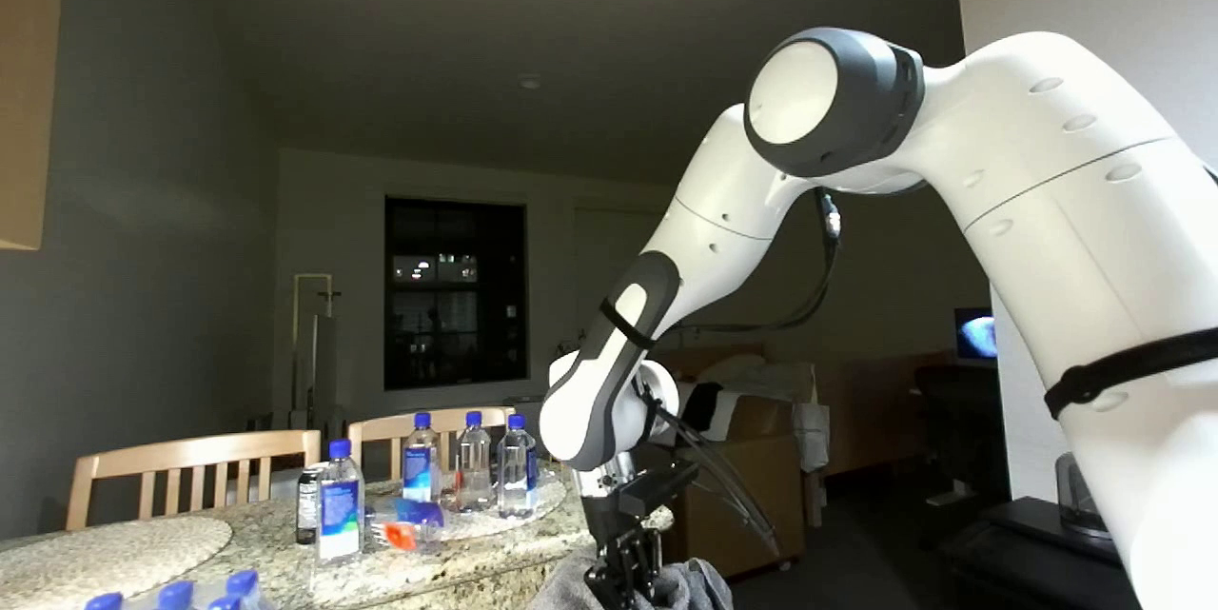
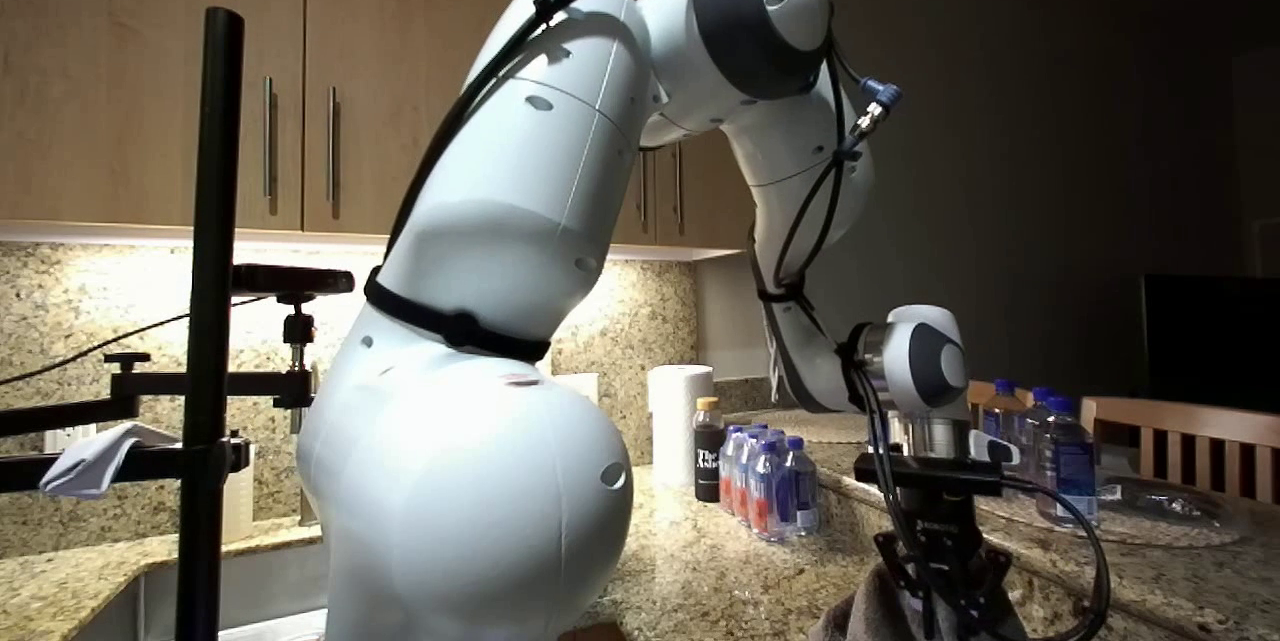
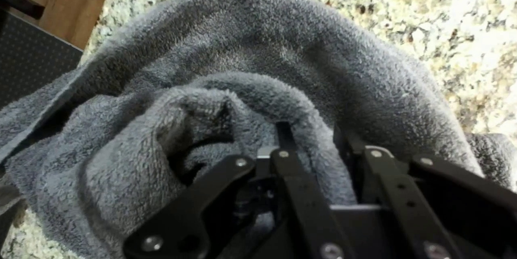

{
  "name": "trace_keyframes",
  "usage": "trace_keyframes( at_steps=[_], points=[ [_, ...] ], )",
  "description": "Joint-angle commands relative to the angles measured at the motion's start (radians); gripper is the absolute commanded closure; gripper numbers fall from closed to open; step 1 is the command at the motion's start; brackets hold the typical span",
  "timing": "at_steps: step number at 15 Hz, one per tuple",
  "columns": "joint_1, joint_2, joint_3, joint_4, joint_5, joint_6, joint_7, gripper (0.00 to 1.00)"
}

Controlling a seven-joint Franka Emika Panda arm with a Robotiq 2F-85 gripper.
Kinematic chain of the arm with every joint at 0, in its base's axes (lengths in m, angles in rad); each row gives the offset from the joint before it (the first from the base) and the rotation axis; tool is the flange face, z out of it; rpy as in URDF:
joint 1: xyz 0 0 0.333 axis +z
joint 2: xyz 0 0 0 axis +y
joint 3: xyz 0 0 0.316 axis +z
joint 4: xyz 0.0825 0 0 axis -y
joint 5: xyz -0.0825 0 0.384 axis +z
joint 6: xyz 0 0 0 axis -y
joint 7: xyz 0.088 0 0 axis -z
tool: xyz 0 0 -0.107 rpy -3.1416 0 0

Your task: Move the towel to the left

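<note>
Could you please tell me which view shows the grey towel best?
The wrist view: the grey towel fills much of it, its folds clear, though the gripper covers some. Both exterior views show only a small part, cut off at the bottom edge.

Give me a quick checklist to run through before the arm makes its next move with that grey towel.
1. Towel fold inside the pincer: ok, the wrist view shows one there.
2. Pincer clamped firmly on it: cannot tell; the grip's tightness doesn't show.
3. Towel lifted off the granite counter: not ok, it appears to lie on it.
4. Whole towel within the counter's edge: not ok, part extends past it at the left of the wrist view.
5. Tall bottles standing apart from the towel: ok, in an exterior view.
</note>
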Motion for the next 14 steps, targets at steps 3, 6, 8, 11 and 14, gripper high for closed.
trace_keyframes(
  at_steps=[3, 6, 8, 11, 14],
  points=[
    [-0.015, 0.028, 0.006, 0.016, -0.004, 0.033, -0.043, 0.94],
    [-0.016, -0.011, 0.017, 0.035, 0.027, -0.023, -0.040, 0.92],
    [-0.025, -0.047, 0.023, 0.068, 0.059, -0.082, -0.052, 0.91],
    [-0.043, -0.086, 0.015, 0.149, 0.102, -0.194, -0.065, 0.90],
    [-0.058, -0.137, 0.004, 0.215, 0.143, -0.326, -0.044, 0.90]
  ],
)
